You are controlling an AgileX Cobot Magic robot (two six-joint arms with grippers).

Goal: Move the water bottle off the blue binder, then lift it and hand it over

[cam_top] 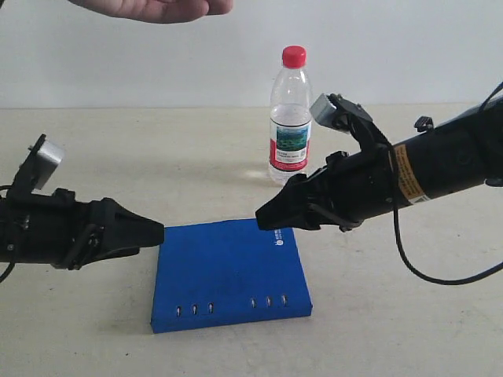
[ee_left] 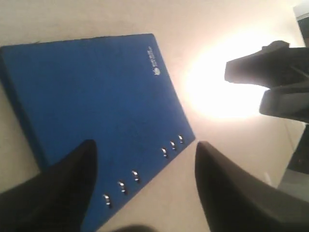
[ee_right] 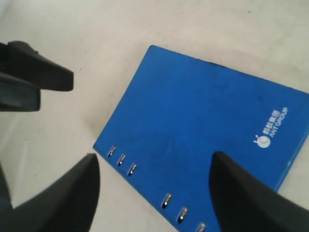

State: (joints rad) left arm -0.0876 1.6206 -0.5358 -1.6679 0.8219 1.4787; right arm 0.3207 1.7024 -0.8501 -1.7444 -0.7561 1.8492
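The water bottle, clear with a red cap and a red, white and green label, stands upright on the table behind the blue binder, off it. The binder lies flat, with silver rivets along its near edge. My left gripper hovers at the binder's left edge, open and empty; in the left wrist view its jaws stand wide over the binder. My right gripper hangs above the binder's far right corner, in front of the bottle, open and empty over the binder.
A person's hand reaches in at the top left of the exterior view. The beige table runs back to a white wall. Each wrist view shows the other gripper: the right one and the left one.
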